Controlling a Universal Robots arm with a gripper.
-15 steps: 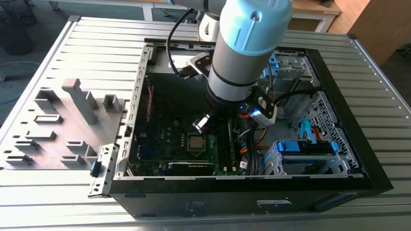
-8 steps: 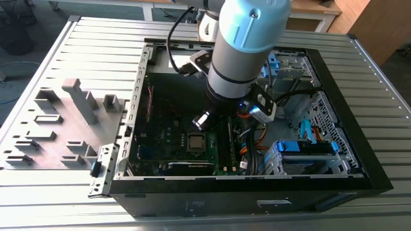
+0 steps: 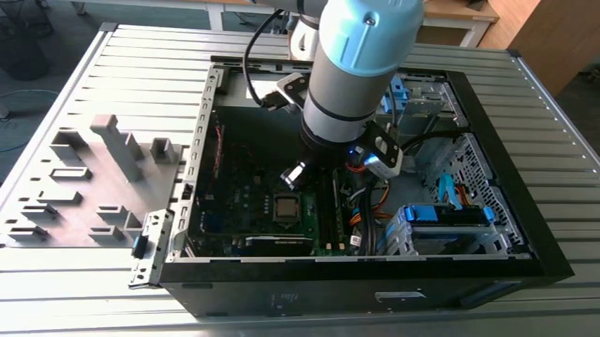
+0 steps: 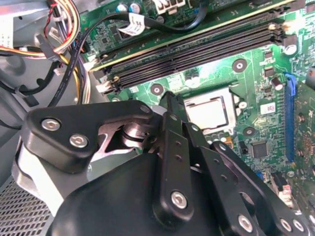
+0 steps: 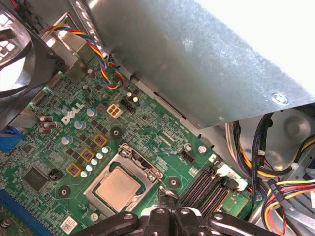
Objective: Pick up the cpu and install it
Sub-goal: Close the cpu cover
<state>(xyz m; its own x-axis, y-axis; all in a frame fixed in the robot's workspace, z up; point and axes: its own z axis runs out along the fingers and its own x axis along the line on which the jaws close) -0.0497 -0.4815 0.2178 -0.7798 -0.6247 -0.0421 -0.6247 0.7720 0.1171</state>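
Grey fixture tray (image 3: 94,184) on the slatted table (image 3: 553,133), near its edge on the exterior view's left; upright blocks on it. Just beside it, open computer case (image 3: 487,277) lying flat on the same table.

Inside the case, green motherboard (image 3: 239,200) along the wall nearest the tray. cpu (image 3: 285,206) seated in its socket toward the board's front edge, silver-grey top up, metal frame around it; also clear in both wrist views (image 4: 209,112) (image 5: 118,187).

Arm (image 3: 361,63) reaching down into the middle of the case. gripper (image 3: 294,175) above the board, just beside the cpu, between socket and memory slots (image 4: 197,49). Fingers (image 4: 173,129) pressed together to a narrow tip, nothing visibly pinched; tip close over the socket's edge in the first wrist view (image 5: 167,192), contact with the frame not clear.

Coloured cable bundle (image 5: 268,184) past the memory slots. Blue drive bay (image 3: 450,214) in the case's front corner on the exterior view's right.
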